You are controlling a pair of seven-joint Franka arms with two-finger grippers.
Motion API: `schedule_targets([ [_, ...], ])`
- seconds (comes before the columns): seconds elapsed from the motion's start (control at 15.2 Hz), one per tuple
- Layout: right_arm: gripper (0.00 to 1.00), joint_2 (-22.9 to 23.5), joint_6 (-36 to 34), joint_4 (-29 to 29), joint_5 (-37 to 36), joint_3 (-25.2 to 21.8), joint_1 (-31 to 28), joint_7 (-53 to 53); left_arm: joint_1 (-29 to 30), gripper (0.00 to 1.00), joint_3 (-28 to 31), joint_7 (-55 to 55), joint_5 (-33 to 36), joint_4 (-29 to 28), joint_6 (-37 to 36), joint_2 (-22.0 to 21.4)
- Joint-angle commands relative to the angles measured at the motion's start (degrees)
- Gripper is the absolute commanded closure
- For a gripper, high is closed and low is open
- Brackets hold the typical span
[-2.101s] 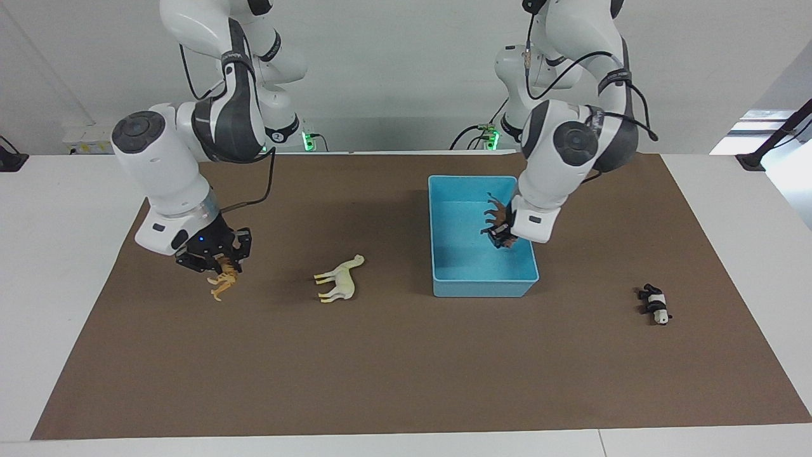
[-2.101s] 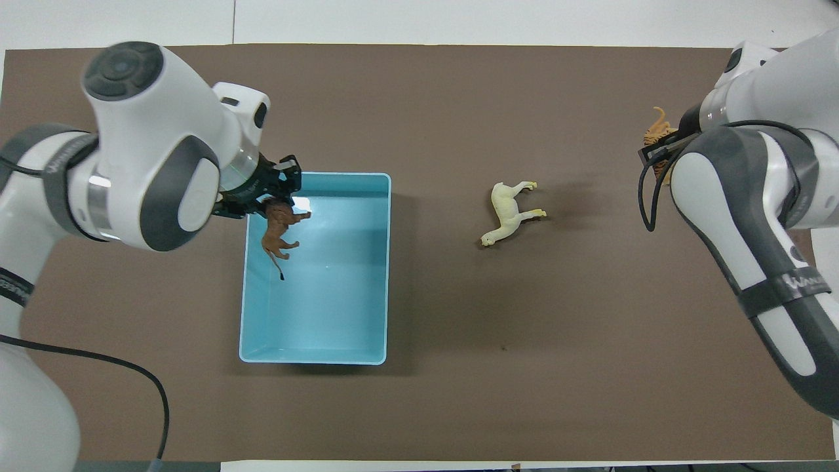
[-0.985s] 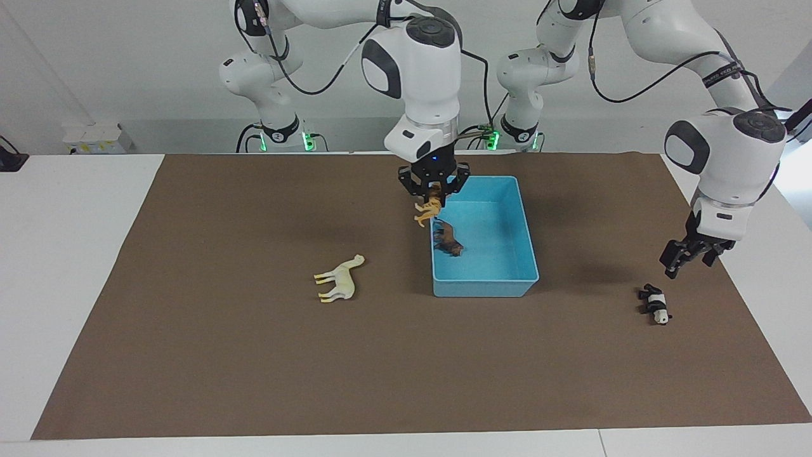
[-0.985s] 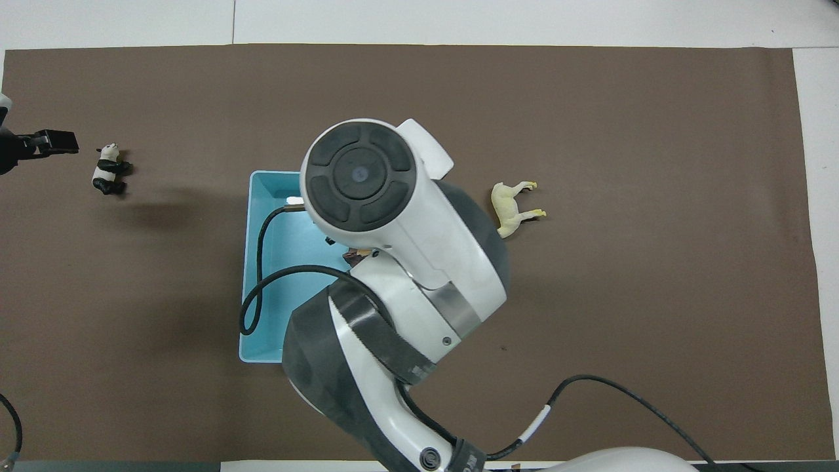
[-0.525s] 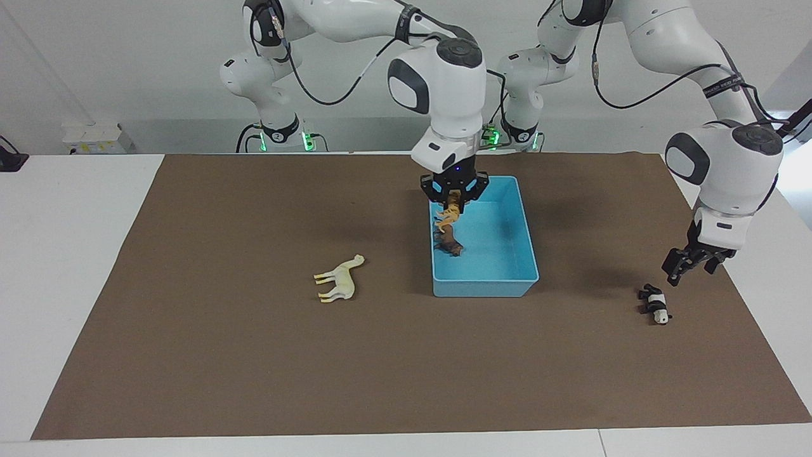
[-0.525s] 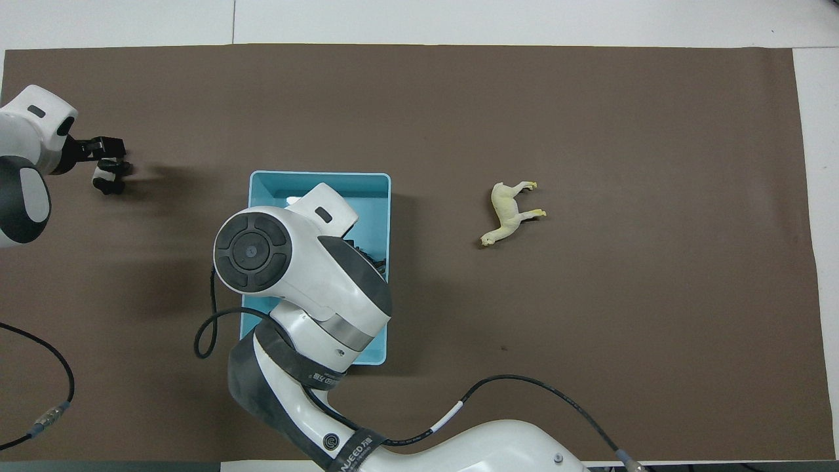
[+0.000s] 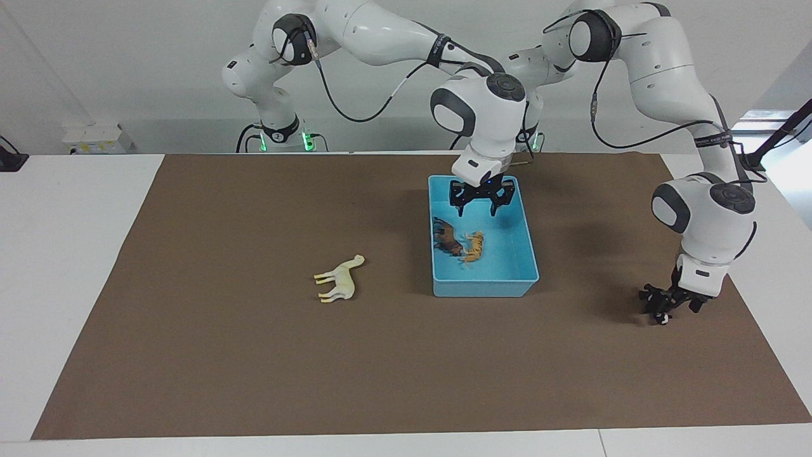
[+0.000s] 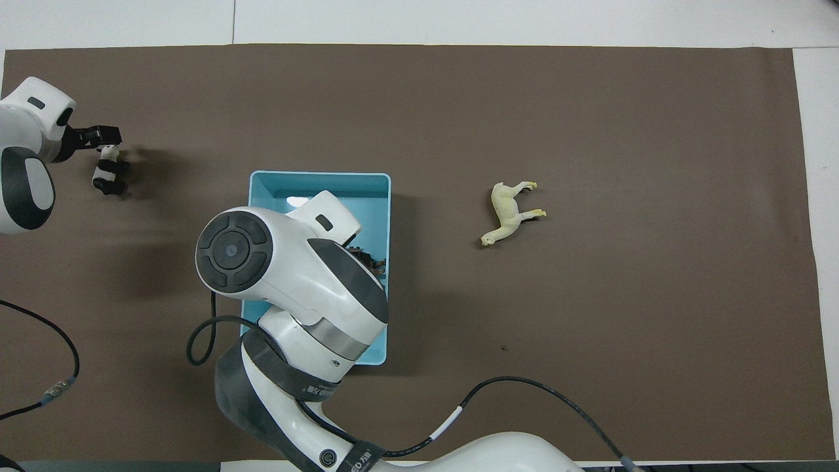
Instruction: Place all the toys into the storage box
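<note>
The cream camel [image 7: 341, 279] lies on the table [image 7: 254, 355], toward the right arm's end. The right pincer [image 7: 481, 203] hangs spread apart over the storage box [image 7: 483, 287], probably because the tiger [image 7: 472, 246] is now dropped inside, beside the brown toy [image 7: 446, 238]. The left pincer [image 7: 666, 306] is down at the panda [image 8: 105, 172]; its grip I cannot tell

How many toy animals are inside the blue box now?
2: the brown one and the orange tiger lie side by side in the storage box. None seems hidden.
</note>
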Motion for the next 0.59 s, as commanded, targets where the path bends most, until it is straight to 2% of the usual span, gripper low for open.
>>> schedule_targets([
  [0.0,0.0,-4.89,-3.13,-1.21,-1.19,-2.95,-3.08,-2.19,0.53,0.0,-0.16,0.36,0.61,1.48,1.79,1.79],
  [0.26,0.0,-7.8,-4.2,-4.27,-0.84,-3.39,-10.55,-14.14,0.18,0.0,-0.16,0.27,0.53,-0.46,1.44,1.44],
  [0.46,0.0,-11.21,-0.52,-13.13,-0.84,-3.39,-15.21,-19.24,-0.7,0.15,-0.16,-0.17,0.44,-1.24,0.73,1.08],
  [0.53,0.0,-12.79,2.54,-17.6,-0.84,-3.39,-16.09,-21.18,-0.53,0.26,-0.16,-0.26,0.44,-1.6,0.73,1.0],
])
